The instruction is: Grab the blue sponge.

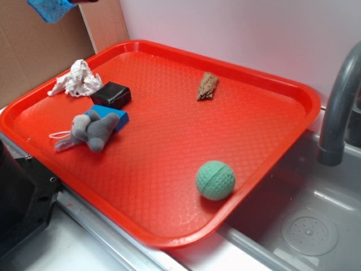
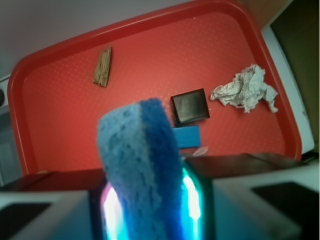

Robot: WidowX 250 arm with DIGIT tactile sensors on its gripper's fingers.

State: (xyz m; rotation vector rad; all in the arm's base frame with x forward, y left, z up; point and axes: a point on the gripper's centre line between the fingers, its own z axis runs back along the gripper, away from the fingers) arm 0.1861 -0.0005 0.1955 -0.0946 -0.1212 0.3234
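The blue sponge is clamped between my gripper's two fingers and fills the middle of the wrist view, standing on edge, porous and rough. In the exterior view the sponge hangs at the top left corner, high above the red tray; only a dark sliver of the gripper shows at the frame's top edge. The gripper is shut on the sponge and well above the tray.
On the tray lie a crumpled white paper, a black block, a smooth bright blue block under a grey stuffed toy, a brown wood piece and a green ball. A grey faucet and sink stand right.
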